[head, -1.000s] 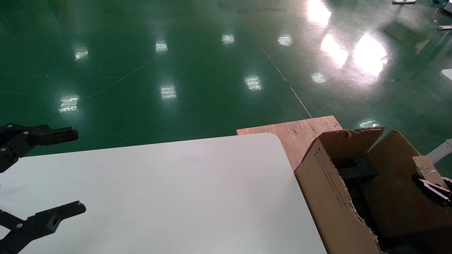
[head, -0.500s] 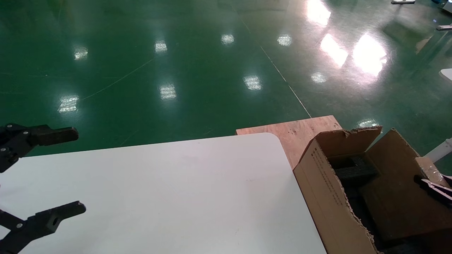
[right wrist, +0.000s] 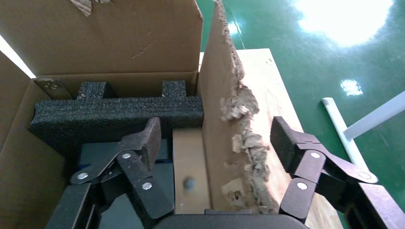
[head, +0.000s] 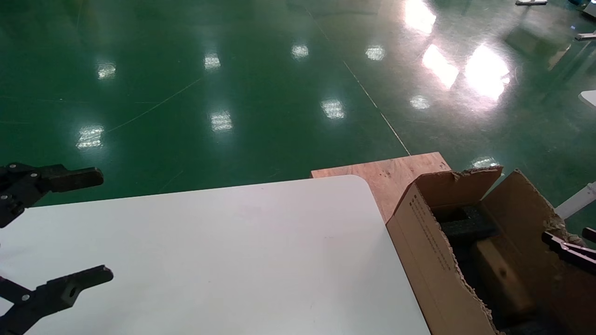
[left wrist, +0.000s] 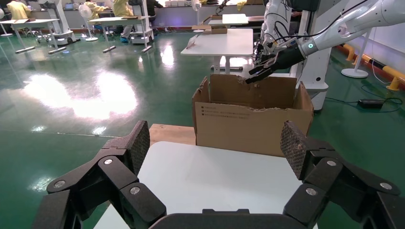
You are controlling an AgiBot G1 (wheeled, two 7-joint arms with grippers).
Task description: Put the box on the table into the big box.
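Note:
The box (head: 505, 274) lies inside the big box (head: 421, 237), a brown slab with one round hole (right wrist: 190, 179), next to the dark foam (right wrist: 114, 114). My right gripper (right wrist: 217, 136) hangs open just above it, with one finger inside the carton and the other outside its ragged side wall (right wrist: 224, 119), holding nothing. In the head view the right gripper (head: 568, 238) shows at the carton's right edge. The white table (head: 233, 251) is bare. My left gripper (head: 100, 224) stands open over the table's left end, empty.
A bare plywood board (head: 391, 174) sticks out behind the table's rounded corner, under the carton. Shiny green floor lies beyond. The left wrist view shows the carton (left wrist: 248, 126) past the table (left wrist: 215, 176), other tables and people far behind.
The small box left my right gripper and now lies down inside the big box. The right gripper has opened and has shifted slightly sideways. The left arm has not moved.

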